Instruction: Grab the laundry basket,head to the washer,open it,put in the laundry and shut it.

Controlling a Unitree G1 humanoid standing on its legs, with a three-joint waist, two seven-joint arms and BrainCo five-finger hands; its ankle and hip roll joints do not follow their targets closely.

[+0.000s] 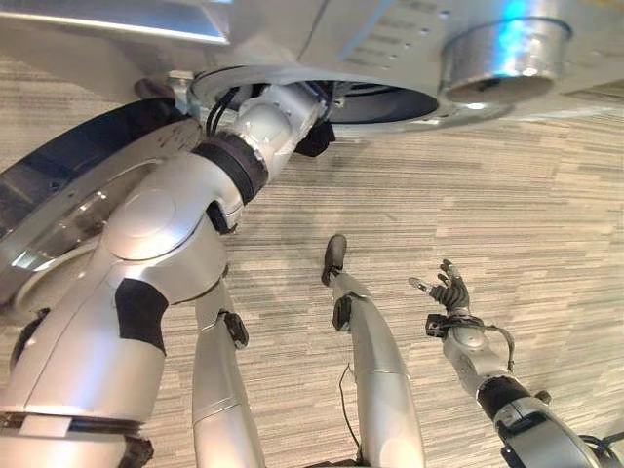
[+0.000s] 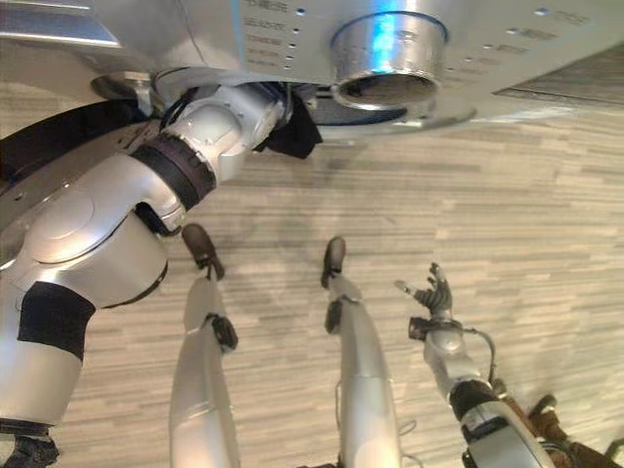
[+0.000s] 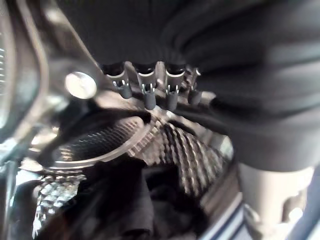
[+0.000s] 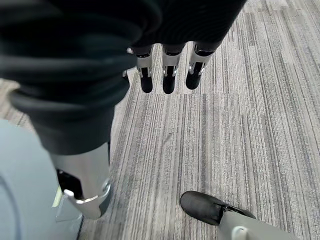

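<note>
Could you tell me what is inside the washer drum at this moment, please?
The left hand reaches into the washer drum, fingers relaxed, holding nothing. Below it lies dark laundry against the perforated metal wall. The deeper part of the drum is hidden in shadow.

Striped grey-beige carpet [image 1: 507, 185] covers the floor, apparently under bright overhead light.

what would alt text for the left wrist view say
The robot's left hand reaches into the washer drum, its dark-tipped fingers relaxed and holding nothing above the perforated metal wall. Dark laundry lies low in the drum, apart from the fingers.
</note>
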